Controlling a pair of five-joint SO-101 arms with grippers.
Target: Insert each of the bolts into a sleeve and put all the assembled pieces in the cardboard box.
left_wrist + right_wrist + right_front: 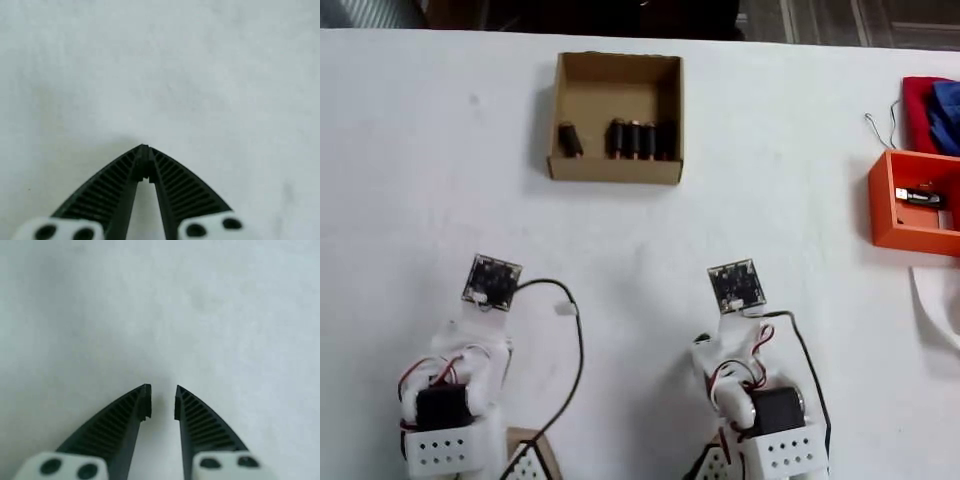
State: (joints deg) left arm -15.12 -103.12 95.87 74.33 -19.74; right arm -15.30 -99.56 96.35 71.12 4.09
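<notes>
From above, one arm and a second arm sit folded back at the near edge of the white table, each with its wrist camera board facing up. The cardboard box stands well apart from them, toward the far side. Inside it the dark assembled pieces lie along its near wall: one alone, the others in a row side by side. An orange tray sits off to one side. At the left wrist, the left gripper hangs over bare table, its ribbed fingertips pressed together on nothing. At the right wrist, the right gripper is parted by a narrow gap, gripping nothing, over bare table.
</notes>
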